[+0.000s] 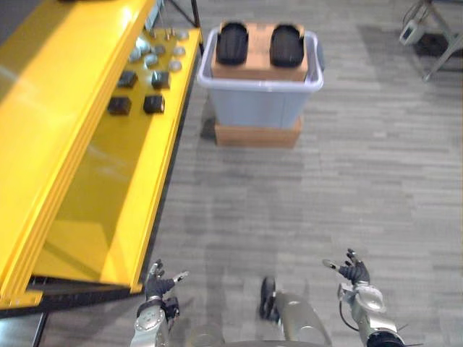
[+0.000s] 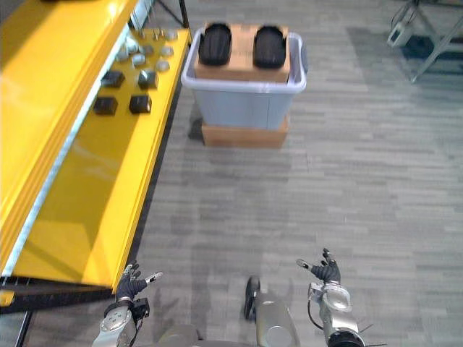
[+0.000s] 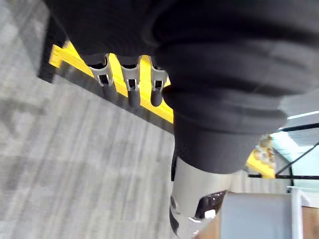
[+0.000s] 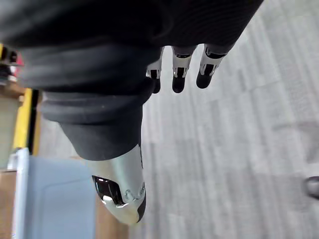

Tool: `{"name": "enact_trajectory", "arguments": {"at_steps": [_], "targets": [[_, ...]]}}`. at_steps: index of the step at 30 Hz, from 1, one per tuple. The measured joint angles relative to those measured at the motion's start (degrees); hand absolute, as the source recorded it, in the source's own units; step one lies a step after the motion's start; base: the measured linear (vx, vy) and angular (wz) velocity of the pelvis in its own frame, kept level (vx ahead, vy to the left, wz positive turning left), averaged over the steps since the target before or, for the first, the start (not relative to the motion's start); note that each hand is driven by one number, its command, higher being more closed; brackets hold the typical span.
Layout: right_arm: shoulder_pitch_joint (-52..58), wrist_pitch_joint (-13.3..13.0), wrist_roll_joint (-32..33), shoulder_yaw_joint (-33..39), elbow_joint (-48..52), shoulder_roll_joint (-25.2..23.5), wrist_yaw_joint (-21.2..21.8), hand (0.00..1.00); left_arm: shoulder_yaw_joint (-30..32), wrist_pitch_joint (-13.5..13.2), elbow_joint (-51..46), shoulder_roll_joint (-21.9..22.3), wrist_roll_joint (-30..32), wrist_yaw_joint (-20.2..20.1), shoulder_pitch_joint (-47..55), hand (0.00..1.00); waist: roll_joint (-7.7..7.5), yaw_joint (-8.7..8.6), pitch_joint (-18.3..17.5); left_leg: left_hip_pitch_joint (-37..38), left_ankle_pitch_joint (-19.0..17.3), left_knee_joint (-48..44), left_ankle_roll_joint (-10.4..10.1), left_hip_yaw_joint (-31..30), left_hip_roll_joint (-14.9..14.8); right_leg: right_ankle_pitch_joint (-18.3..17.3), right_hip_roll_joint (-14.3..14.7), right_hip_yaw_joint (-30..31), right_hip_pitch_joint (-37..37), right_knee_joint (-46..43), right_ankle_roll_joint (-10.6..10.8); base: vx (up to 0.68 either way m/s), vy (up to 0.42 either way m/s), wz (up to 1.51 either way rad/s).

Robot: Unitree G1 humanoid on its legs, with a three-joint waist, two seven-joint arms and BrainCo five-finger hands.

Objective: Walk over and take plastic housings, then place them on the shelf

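Two black plastic housings lie far ahead, the left housing (image 1: pixel 232 42) and the right housing (image 1: pixel 286 45). They sit side by side on a cardboard box (image 1: pixel 260 69) inside a pale bin (image 1: pixel 260 84), with their long axes running from near to far. The left hand (image 1: pixel 155 285) and the right hand (image 1: pixel 353 272) are both near and well apart from them. Each holds nothing, with fingers loosely spread, and neither seems clearly nearer. The yellow shelf (image 1: pixel 108 188) stands at the left and carries four dark blocks (image 1: pixel 119 105).
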State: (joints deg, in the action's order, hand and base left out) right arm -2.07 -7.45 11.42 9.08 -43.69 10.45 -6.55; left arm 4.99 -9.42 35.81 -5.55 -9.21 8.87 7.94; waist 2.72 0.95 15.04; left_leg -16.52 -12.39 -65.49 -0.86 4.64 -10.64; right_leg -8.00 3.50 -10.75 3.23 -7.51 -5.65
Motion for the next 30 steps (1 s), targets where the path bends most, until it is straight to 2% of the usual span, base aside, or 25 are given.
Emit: {"name": "enact_trajectory", "arguments": {"at_steps": [1,3,4,5,6,8,10,11,12,13,14,15,16,17,18,21,22,23,24,25,26,27,28,29,30], "targets": [[-0.45,0.07,0.26,0.11,-0.03,-0.09,-0.06,0.0,-0.48,0.03,-0.98,0.11,-0.31,-0.01,0.07,0.0,-0.57,0.27,0.5,-4.72,-1.58,8.66,0.14,0.06,3.0,-1.18,-0.84,0.61,3.29,1.88,0.63,0.49,0.022,-0.16],[-0.09,0.1,0.45,0.51,-0.12,-0.26,-0.04,0.0,-0.64,0.06,-1.87,0.46,-0.33,0.01,0.1,0.0,-1.44,0.21,0.99,-6.18,-1.04,23.03,-0.66,0.19,6.47,-2.62,-2.33,1.22,6.38,3.13,1.84,0.5,0.068,-0.2],[0.14,0.09,0.5,2.15,-0.14,-0.27,-0.71,0.0,-0.76,0.07,-2.7,1.47,-0.32,0.08,0.22,0.0,-0.84,0.53,0.64,-5.64,3.36,40.63,-2.45,0.09,8.65,-3.9,-2.49,1.86,8.85,4.97,3.19,0.52,0.114,-0.3],[0.24,0.1,0.52,2.46,-0.16,-0.1,-1.04,0.0,-0.87,0.07,-3.05,1.76,-0.33,0.1,0.34,0.0,-0.17,0.58,0.34,-5.66,6.11,45.82,-1.77,-0.13,8.7,-4.79,-2.0,2.38,9.42,5.44,3.9,0.65,0.188,-0.54],[0.39,0.23,0.62,2.75,-0.6,-0.48,-1.22,0.0,-0.83,0.12,-3.09,1.81,-0.32,0.18,0.61,0.0,0.28,1.31,-0.18,-5.2,14.03,45.69,1.71,-1.0,8.98,-6.95,-2.01,4.13,11.18,5.04,4.98,0.44,0.156,-0.35],[1.44,0.37,1.11,2.78,-0.4,-1.21,-1.08,0.0,-0.88,0.13,-3.36,2.04,-0.32,0.22,-0.66,0.0,-1.78,1.37,-1.35,-5.53,9.09,42.97,2.68,0.28,11.21,-8.35,-5.05,4.89,9.67,-0.02,6.32,0.58,0.173,-0.17],[1.68,0.45,1.36,3.11,-0.7,-1.53,-1.0,0.0,-1.28,0.13,-3.5,2.52,-0.32,0.15,-0.67,0.0,-2.13,1.36,-1.76,-3.76,5.28,41.0,3.75,1.8,11.9,-9.37,-7.2,6.25,5.66,-12.62,8.24,0.58,0.187,-0.16],[2.04,0.45,1.37,3.57,-0.81,-2.02,-0.96,0.0,-1.96,0.18,-3.24,2.15,-0.33,0.13,-0.08,0.0,-2.64,1.3,-1.71,-0.63,2.89,40.86,4.45,2.15,13.21,-7.89,-9.05,7.33,2.01,-24.77,11.27,0.68,0.218,-0.13],[2.57,0.48,1.38,3.66,-1.07,-2.24,-0.86,0.0,-2.86,0.36,-2.91,1.52,-0.33,0.12,-0.01,0.0,-2.85,0.95,-1.79,2.8,0.66,40.72,5.31,2.61,14.06,-5.4,-10.85,8.23,-2.1,-38.25,15.28,0.57,0.175,-0.02],[2.56,0.54,1.42,3.66,-1.47,-2.29,-0.75,0.0,-3.12,0.41,-2.63,1.31,-0.32,0.12,-0.01,0.0,-2.83,0.84,-1.79,4.73,-0.26,40.64,5.72,2.59,14.43,-5.32,-11.74,8.11,-4.36,-44.86,15.35,0.67,0.157,0.13],[2.57,0.77,1.45,3.57,-2.25,-2.55,-0.69,0.0,-3.19,0.45,-2.38,0.86,-0.33,0.16,-0.03,0.0,-2.89,0.52,-1.79,8.7,-1.34,41.36,6.13,2.39,14.92,-6.1,-13.71,6.12,-7.81,-53.85,13.6,0.53,0.088,0.18],[2.6,1.12,1.45,3.39,-2.26,-2.87,-0.64,0.0,-3.17,0.45,-2.0,0.61,-0.33,0.17,-0.03,0.0,-2.77,-0.2,-1.78,12.53,-1.47,42.96,6.28,1.49,15.03,-7.63,-15.13,3.23,-10.74,-56.85,10.81,0.62,0.097,0.18],[2.59,1.12,1.45,3.38,-2.21,-2.99,-0.63,0.0,-3.16,0.45,-1.98,0.54,-0.34,0.2,-0.02,0.0,-2.63,-0.26,-1.84,14.51,-1.46,44.37,6.27,1.07,14.9,-8.3,-15.64,1.57,-12.28,-56.51,9.71,0.46,0.036,0.14],[2.35,1.11,1.45,3.37,-2.2,-3.05,-0.64,0.0,-3.06,0.42,-1.97,0.31,-0.35,0.21,-0.1,0.0,-2.43,-0.16,-1.98,16.95,-1.44,46.33,6.24,0.86,14.46,-9.06,-15.98,-0.58,-14.33,-54.0,8.9,0.43,-0.003,0.12],[2.26,1.11,1.45,3.38,-2.21,-3.02,-0.62,0.0,-3.06,0.39,-1.92,-0.03,-0.35,0.15,-0.12,0.0,-2.31,-0.22,-1.94,19.59,-1.54,48.0,5.45,0.75,13.59,-9.47,-16.07,-3.22,-16.12,-47.9,8.97,0.51,-0.041,0.16],[2.26,1.11,1.44,3.38,-2.21,-2.94,-0.63,0.0,-2.95,0.41,-1.59,-0.25,-0.37,0.17,0.09,0.0,-1.88,-0.2,-1.87,23.71,-3.47,49.21,1.84,0.3,10.94,-7.99,-14.41,-5.99,-19.34,-29.76,9.54,0.37,-0.086,0.12],[2.28,1.12,1.43,3.36,-2.21,-2.96,-0.64,0.0,-2.96,0.44,-1.42,-0.26,-0.36,0.21,0.21,0.0,-1.97,-0.15,-1.99,24.8,-4.24,49.35,0.47,0.1,10.08,-4.84,-12.71,-5.51,-19.53,-21.27,9.8,0.43,-0.149,0.13],[2.47,1.13,1.39,3.34,-2.19,-3.05,-0.68,0.0,-2.95,0.43,-1.44,-0.64,-0.35,0.3,0.69,0.0,-2.59,-0.08,-2.37,26.12,-5.31,49.55,-1.4,-0.11,9.74,2.02,-11.03,-3.84,-19.44,-11.48,9.14,0.54,-0.222,0.23],[3.13,1.15,1.36,3.33,-2.19,-3.12,-0.75,0.0,-2.81,0.45,-1.41,-1.21,-0.35,0.44,1.5,0.0,-3.76,-0.3,-3.21,27.59,-6.29,49.53,-2.91,-1.02,9.86,12.35,-10.42,-1.59,-19.16,-9.52,6.78,0.48,-0.231,0.22],[3.28,1.23,1.36,3.35,-2.22,-2.37,-0.77,0.0,-2.88,0.48,-0.53,-0.5,-0.33,0.5,1.21,0.0,-2.7,-0.37,-3.55,28.19,-6.6,49.48,-3.34,-1.85,8.97,11.15,-10.01,-1.96,-19.2,-10.93,5.13,0.49,-0.25,0.18],[3.42,1.21,1.38,3.36,-1.88,-1.82,-0.83,0.0,-2.91,0.43,-0.31,0.3,-0.33,0.6,1.19,0.0,-1.3,-0.24,-4.95,27.46,-5.86,48.34,-4.61,-2.72,7.15,9.02,-8.73,-3.0,-19.12,-11.31,4.4,0.5,-0.264,0.14],[3.51,1.19,1.39,3.35,-1.45,-1.47,-0.83,0.0,-2.91,0.38,-0.21,0.97,-0.33,1.01,0.87,0.0,-0.19,-0.4,-5.25,25.74,-5.27,44.16,-5.68,-3.45,5.54,7.83,-7.5,-4.14,-18.27,-10.68,3.48,0.47,-0.251,0.15],[3.42,1.18,1.4,3.3,-1.18,-1.44,-0.86,0.0,-2.89,0.39,-0.19,1.27,-0.34,1.19,0.33,0.0,0.15,-0.43,-5.09,24.0,-4.61,40.28,-6.6,-3.85,4.89,7.3,-6.94,-4.98,-17.25,-9.98,3.22,0.44,-0.273,0.31],[3.82,1.15,1.43,2.52,0.14,-1.58,-0.94,0.0,-2.76,0.39,-0.14,1.92,-0.35,1.2,-0.68,0.0,0.53,-0.66,-4.73,19.67,-1.23,29.72,-7.24,-4.94,3.75,6.71,-5.54,-6.09,-13.7,-7.44,2.68,0.4,-0.232,0.3],[4.1,1.06,1.46,1.06,0.18,-1.63,-0.97,0.0,-3.01,0.33,-0.16,2.19,-0.36,1.15,-0.74,0.0,0.1,-0.28,-4.37,15.9,1.09,19.42,-6.54,-5.23,2.05,6.67,-4.5,-6.57,-9.08,-4.15,2.24,0.38,-0.213,0.24]]}}
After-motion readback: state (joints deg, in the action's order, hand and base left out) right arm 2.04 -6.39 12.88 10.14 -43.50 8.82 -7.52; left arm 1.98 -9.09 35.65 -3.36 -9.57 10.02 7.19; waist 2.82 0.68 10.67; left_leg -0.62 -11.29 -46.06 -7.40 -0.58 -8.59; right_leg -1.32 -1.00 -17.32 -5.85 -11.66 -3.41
